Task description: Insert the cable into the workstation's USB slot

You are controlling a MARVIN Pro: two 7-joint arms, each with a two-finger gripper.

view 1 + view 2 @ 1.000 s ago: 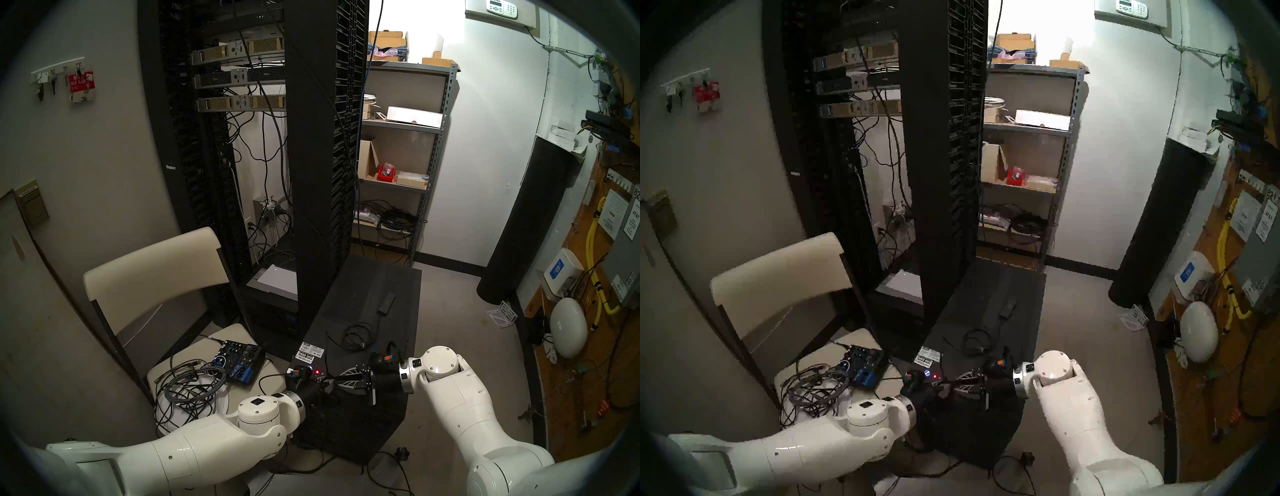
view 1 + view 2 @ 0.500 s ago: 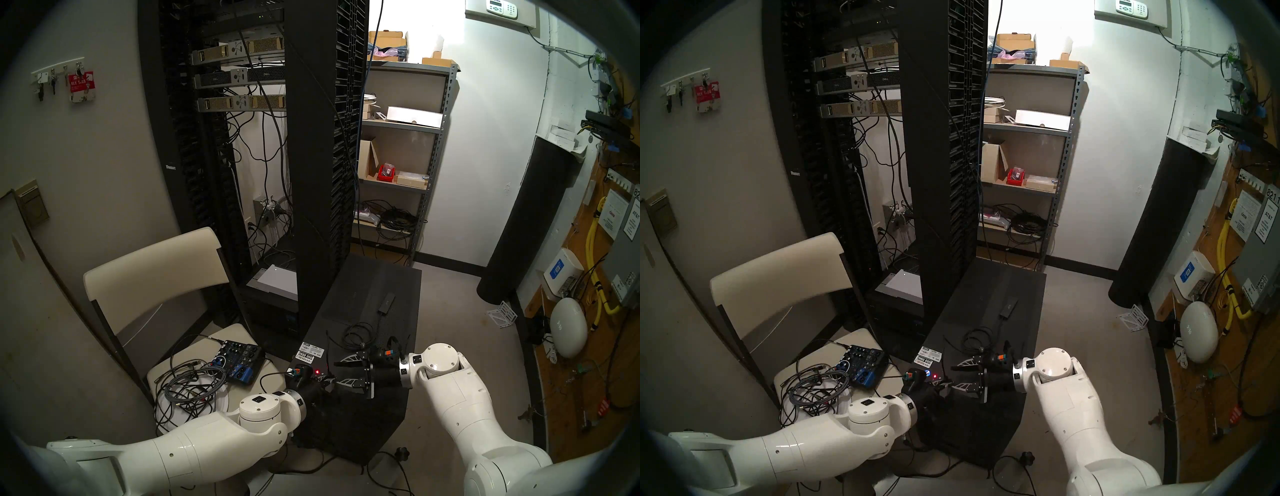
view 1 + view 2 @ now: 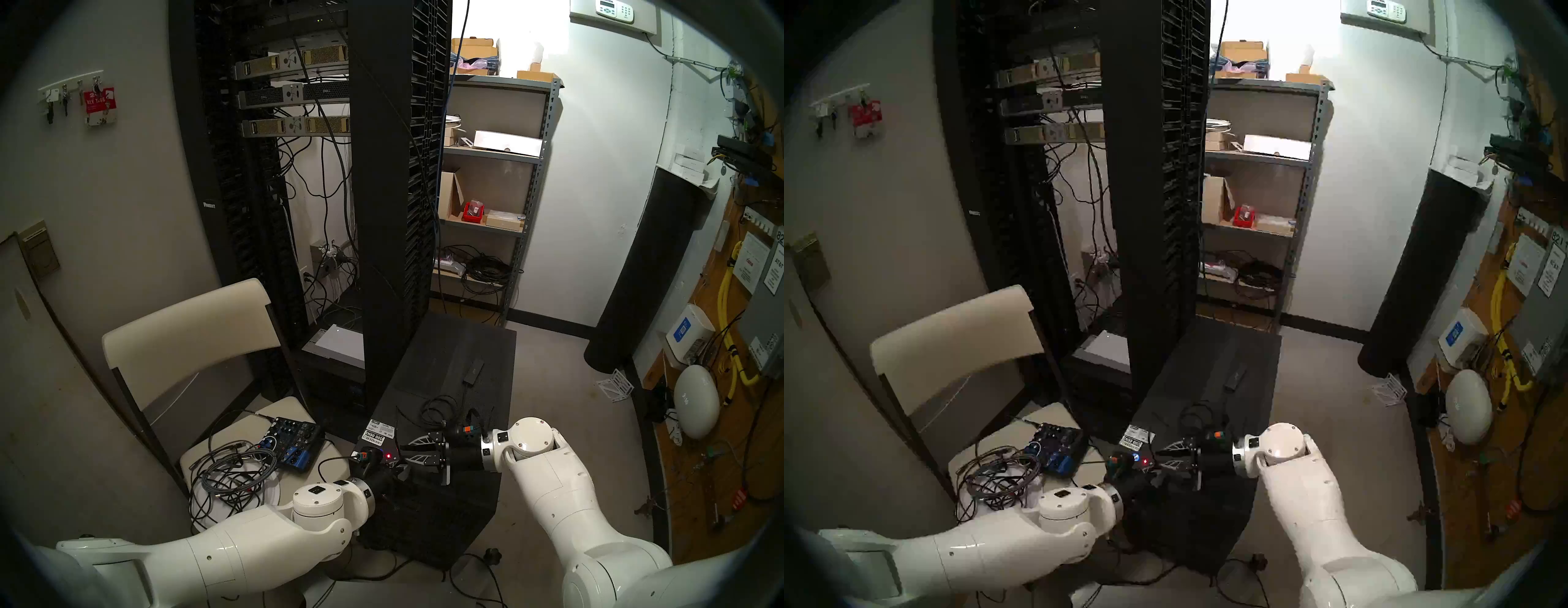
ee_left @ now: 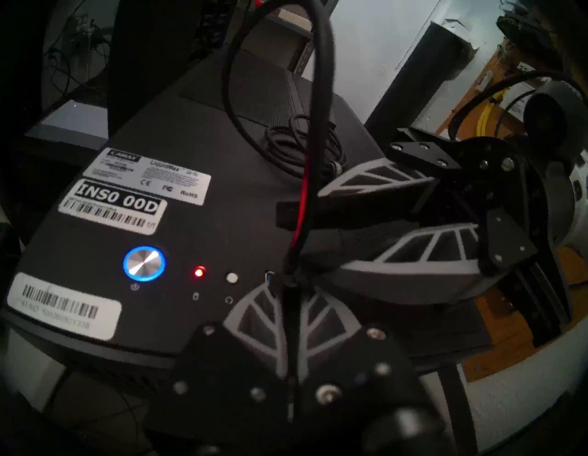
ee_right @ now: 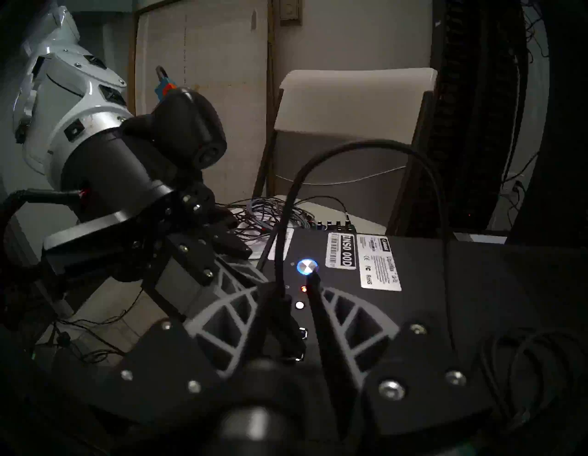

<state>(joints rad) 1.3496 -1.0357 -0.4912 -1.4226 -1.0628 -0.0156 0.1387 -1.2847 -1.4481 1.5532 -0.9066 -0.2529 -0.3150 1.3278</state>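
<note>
Two grippers | left fingers [image 4: 254, 313] pinched on cable [image 4: 318, 95] | right fingers [image 4: 375, 178] parted around it | workstation [image 4: 206, 140]

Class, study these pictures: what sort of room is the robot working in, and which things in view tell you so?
Most likely a small server or network closet. A tall black server rack holds rack-mounted units and hanging cables, a metal shelving unit stores boxes and coiled cables, and the right wall carries telecom boxes and a yellow cable.

Thin black cable [image 4: 318, 105] arching above black workstation [image 4: 203, 229], coil on top
</note>
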